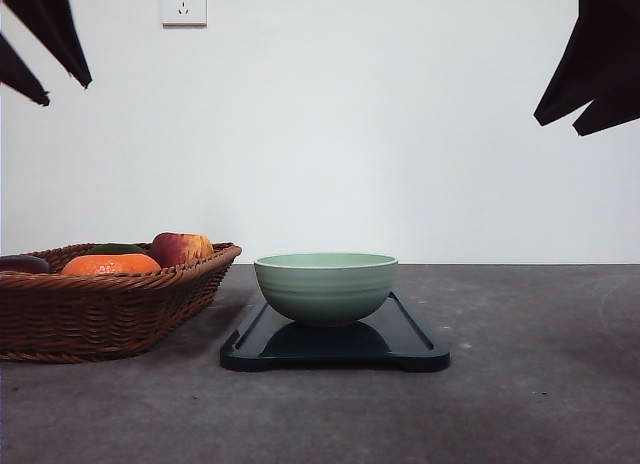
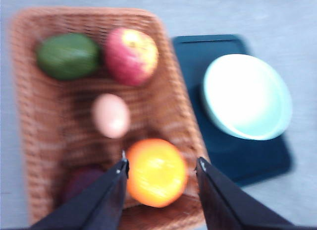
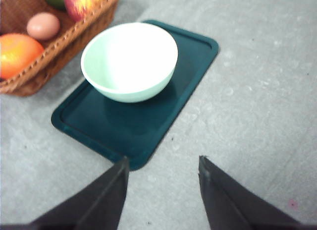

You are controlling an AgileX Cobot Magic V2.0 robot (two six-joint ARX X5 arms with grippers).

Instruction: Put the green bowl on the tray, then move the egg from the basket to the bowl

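The green bowl (image 1: pixel 326 286) stands upright and empty on the black tray (image 1: pixel 410 349), toward its far end. The wicker basket (image 1: pixel 100 309) sits just left of the tray. A pale egg (image 2: pixel 111 115) lies in the middle of the basket (image 2: pixel 59 141), also seen as the egg (image 3: pixel 43 26). My left gripper (image 2: pixel 161 163) hangs open high above the basket, its fingers over an orange. My right gripper (image 3: pixel 162 160) is open too, raised above the bare table near the tray's (image 3: pixel 148 126) near corner, with nothing in it. The bowl (image 3: pixel 129 61) shows an empty inside.
In the basket lie an orange (image 2: pixel 156 171), a red-yellow apple (image 2: pixel 131 55), a green avocado (image 2: pixel 67 55) and a dark purple fruit (image 2: pixel 81 180). Grey tabletop (image 1: pixel 540 384) stretches right of the tray. A white wall with a socket (image 1: pixel 183 4) stands behind.
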